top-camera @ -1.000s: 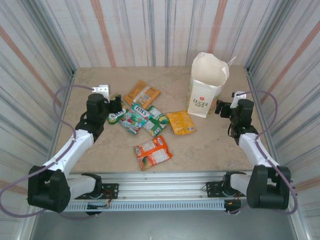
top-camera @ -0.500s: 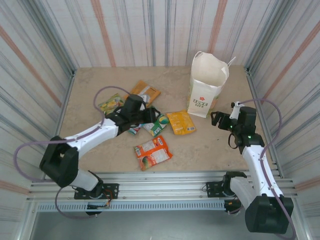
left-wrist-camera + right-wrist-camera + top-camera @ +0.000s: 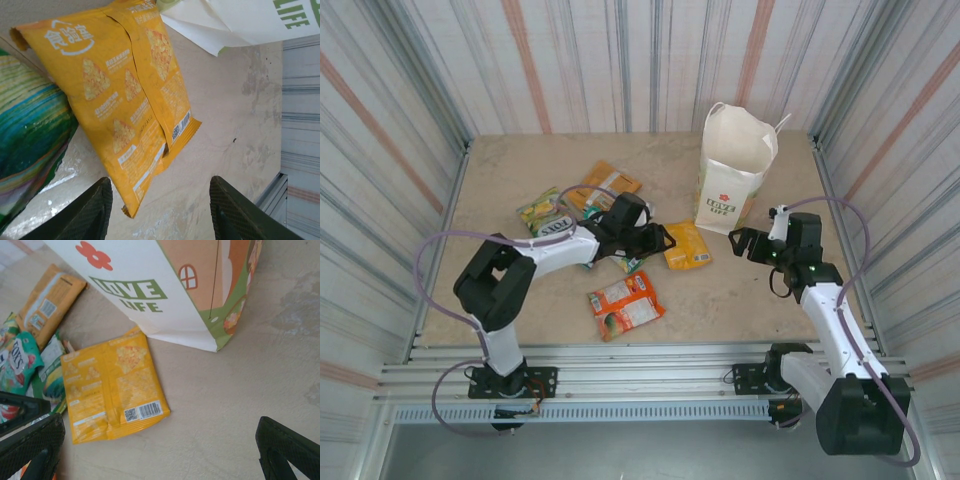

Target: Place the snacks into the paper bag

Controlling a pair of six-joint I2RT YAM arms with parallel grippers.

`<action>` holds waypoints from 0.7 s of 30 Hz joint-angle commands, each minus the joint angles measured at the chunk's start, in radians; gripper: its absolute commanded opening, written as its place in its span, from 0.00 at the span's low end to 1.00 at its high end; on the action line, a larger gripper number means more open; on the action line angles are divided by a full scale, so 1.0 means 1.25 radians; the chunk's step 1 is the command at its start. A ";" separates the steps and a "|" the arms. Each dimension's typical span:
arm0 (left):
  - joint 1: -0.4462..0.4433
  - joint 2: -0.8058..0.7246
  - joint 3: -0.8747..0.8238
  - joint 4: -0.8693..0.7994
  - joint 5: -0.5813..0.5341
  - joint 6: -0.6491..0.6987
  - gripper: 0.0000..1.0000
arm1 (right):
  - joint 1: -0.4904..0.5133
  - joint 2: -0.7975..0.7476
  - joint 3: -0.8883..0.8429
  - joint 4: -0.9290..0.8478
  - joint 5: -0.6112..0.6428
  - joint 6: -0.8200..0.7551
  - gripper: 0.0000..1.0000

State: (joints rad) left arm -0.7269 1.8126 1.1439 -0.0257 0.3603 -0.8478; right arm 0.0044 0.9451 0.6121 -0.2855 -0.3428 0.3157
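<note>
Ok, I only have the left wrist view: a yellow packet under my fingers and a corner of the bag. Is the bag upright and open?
Observer: Yes, the paper bag stands upright, top open, at the table's far right.
Operator: Where's the right arm?
Observer: The right fingers sit beside the bag's base, spread wide, holding nothing.
Operator: Any packet apart from the pile?
Observer: A red-orange packet lies alone, nearer the arm bases than your yellow packet.
</note>
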 commanded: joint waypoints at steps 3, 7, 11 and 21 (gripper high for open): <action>-0.001 0.053 0.057 -0.019 0.025 -0.012 0.53 | 0.011 0.024 0.039 -0.005 -0.028 0.019 0.99; -0.005 0.072 0.068 -0.039 0.020 -0.006 0.56 | 0.017 0.031 0.043 -0.001 -0.036 0.019 0.99; -0.007 0.065 0.058 -0.052 0.011 -0.002 0.57 | 0.023 0.055 0.042 0.004 -0.038 0.016 0.99; -0.010 0.040 0.011 -0.072 -0.017 0.002 0.57 | 0.037 0.085 0.039 0.007 -0.048 0.013 0.99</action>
State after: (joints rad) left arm -0.7311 1.8923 1.1839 -0.0887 0.3553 -0.8532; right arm 0.0402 1.0397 0.6399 -0.2775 -0.3771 0.3153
